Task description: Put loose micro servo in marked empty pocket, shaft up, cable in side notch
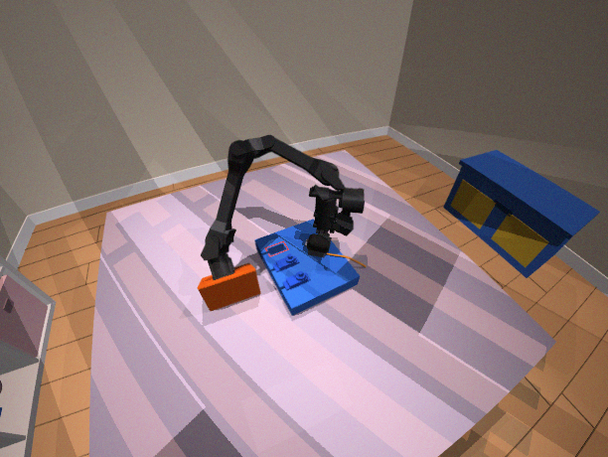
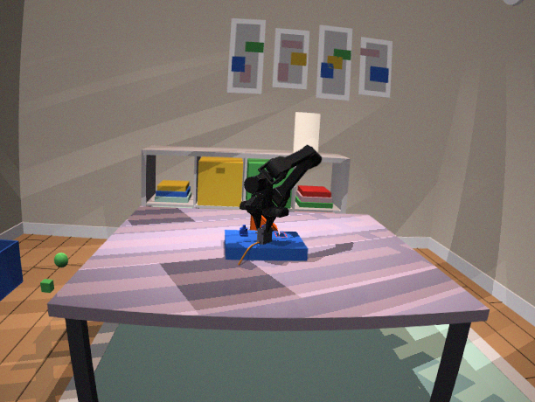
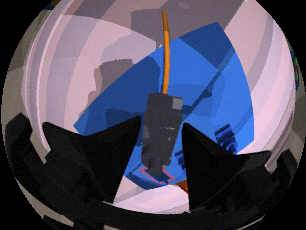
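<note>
Lying between the hand's (image 3: 161, 125) fingers: the grey servo (image 3: 162, 129).

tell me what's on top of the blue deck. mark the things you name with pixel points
Two blue servos (image 1: 286, 263) (image 1: 297, 280) sit on the deck (image 1: 325, 293) (image 2: 267, 253) (image 3: 240, 110) beside the red-outlined empty pocket (image 1: 276, 248) (image 3: 159, 176). The dark servo (image 2: 263, 236) (image 3: 162, 127) is over it too; its underside is hidden, so contact can't be confirmed.

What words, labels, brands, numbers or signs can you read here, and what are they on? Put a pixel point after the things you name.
None can be read.
The servo (image 3: 161, 131): small pale marks on its dark body, too blurred to tell whether they are lettering.
The wall pictures (image 2: 246, 54): coloured blocks, no lettering visible.
</note>
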You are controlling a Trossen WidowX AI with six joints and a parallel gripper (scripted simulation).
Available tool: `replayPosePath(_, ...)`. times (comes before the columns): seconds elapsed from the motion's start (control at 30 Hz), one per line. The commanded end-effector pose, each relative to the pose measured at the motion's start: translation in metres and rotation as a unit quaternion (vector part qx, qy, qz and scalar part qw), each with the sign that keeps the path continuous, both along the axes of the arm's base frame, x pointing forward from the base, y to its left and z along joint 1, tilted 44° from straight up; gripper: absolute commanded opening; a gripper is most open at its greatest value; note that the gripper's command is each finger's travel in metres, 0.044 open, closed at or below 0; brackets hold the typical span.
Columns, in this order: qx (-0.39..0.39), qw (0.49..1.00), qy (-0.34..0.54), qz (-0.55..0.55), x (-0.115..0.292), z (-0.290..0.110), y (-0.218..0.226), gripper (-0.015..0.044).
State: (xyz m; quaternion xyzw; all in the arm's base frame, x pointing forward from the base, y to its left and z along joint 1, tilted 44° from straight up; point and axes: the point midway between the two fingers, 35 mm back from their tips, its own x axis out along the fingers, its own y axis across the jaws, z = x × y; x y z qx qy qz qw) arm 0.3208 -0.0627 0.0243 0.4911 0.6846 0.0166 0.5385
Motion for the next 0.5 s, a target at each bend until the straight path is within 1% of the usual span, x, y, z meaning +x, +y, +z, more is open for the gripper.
replayPosePath(0.0, 0.001, 1.0, 0.0, -0.003, 0.001, 0.0, 0.0, 0.0138)
replayPosePath(0.17, 0.001, 1.0, 0.0, -0.003, 0.001, 0.0, 0.0, 0.0105)
replayPosePath(0.3, 0.001, 1.0, 0.0, -0.003, 0.0, 0.005, -0.005, 0.0)
replayPosePath(0.47, 0.001, 1.0, 0.0, -0.003, -0.006, 0.023, -0.018, 0.0)
